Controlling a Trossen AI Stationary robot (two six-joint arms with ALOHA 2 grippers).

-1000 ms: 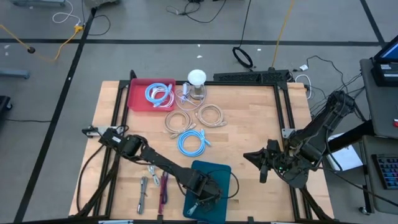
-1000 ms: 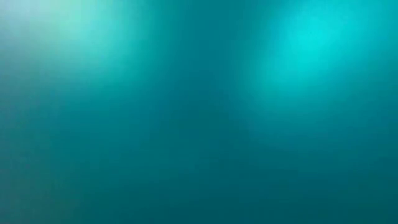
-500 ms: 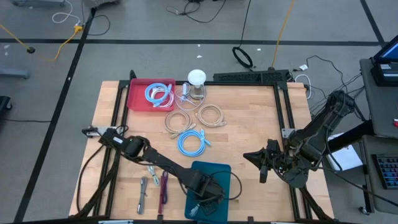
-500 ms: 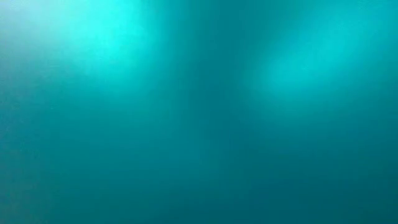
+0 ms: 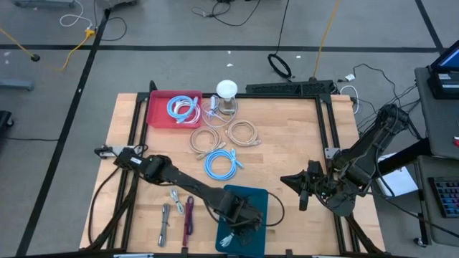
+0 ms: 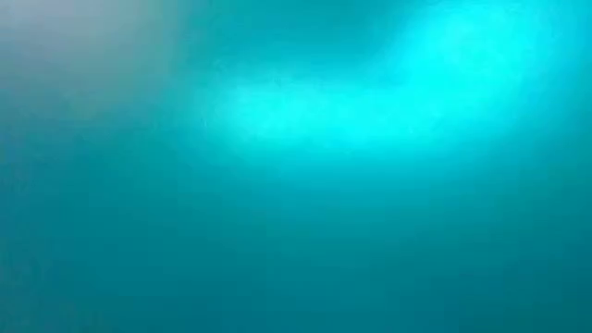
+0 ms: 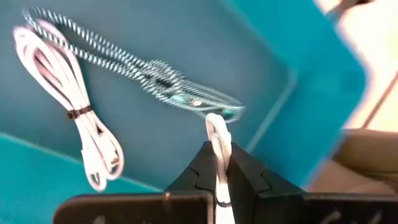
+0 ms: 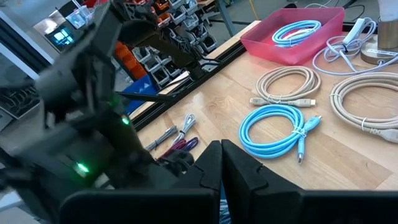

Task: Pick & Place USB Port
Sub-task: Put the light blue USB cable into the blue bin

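left gripper (image 7: 219,167): lifted above teal bin (image 5: 231,197) at table's near edge, fingers pressed on a white cable (image 7: 219,144), pinching it
white cable: task's thing; loop sticks up between the left fingers, over the bin floor
right gripper (image 8: 220,163): parked over table's right side, well apart from bin, fingers pressed together, nothing held
teal bin contents: striped cable (image 7: 134,68) stretched across the floor, its plug end just beside the pinched loop; bundled white cable (image 7: 71,112) tied with a dark band, lying apart from the gripper
blocking: left arm (image 5: 186,188) lies across the bin in the high view and hides most of what is inside; low view is all teal blur, nothing readable
red tray (image 5: 159,113): far left of table, holds a coiled light-blue cable (image 5: 182,108)
blue cable (image 5: 221,163): coiled loose on table centre, between tray and bin
beige cables (image 5: 242,132): two coils just beyond the blue one, side by side, a second one (image 5: 205,140) to the left
white lamp-like thing (image 5: 226,91): at far edge, just right of red tray, clear cable around its base
bundled cables: a grey one, a white one and a dark red one, left of bin, near front edge
table (image 5: 301,143): wood top, black frame rails
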